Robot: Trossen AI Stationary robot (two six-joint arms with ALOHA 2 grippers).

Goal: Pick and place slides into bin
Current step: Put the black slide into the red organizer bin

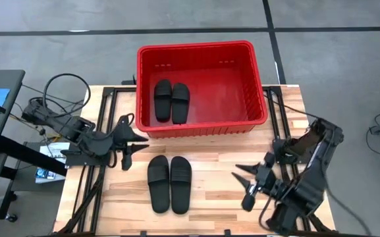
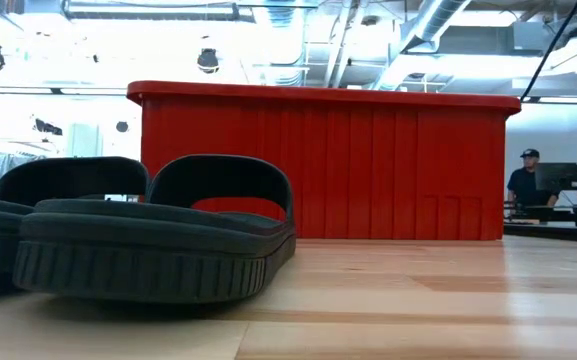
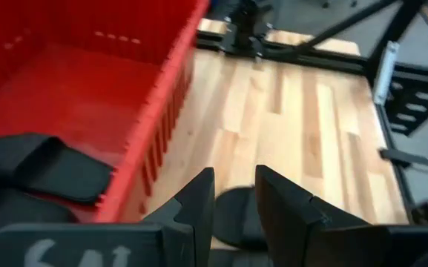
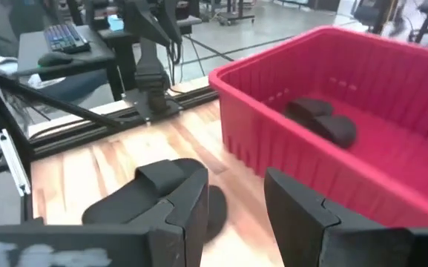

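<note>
The red bin [image 1: 203, 126] stands at the table's far side, with two black slides [image 1: 171, 101] lying flat side by side on its floor near its left wall. Two more slides [image 1: 169, 184] rest sole-down on the wood in front of the bin; they fill the left of the low view [image 2: 158, 240]. My left gripper [image 1: 137, 146] hovers open by the bin's near left corner, above and left of the table pair. My right gripper [image 1: 241, 181] hovers open to the right of that pair. Neither has anything between its fingers.
Black frame rails [image 1: 101, 125] run along the table's left and right sides, and cables [image 1: 64, 89] loop at the far left. Bare wood [image 1: 216, 151] lies between the bin and my right gripper. A person [image 2: 528, 180] stands far off in the room behind.
</note>
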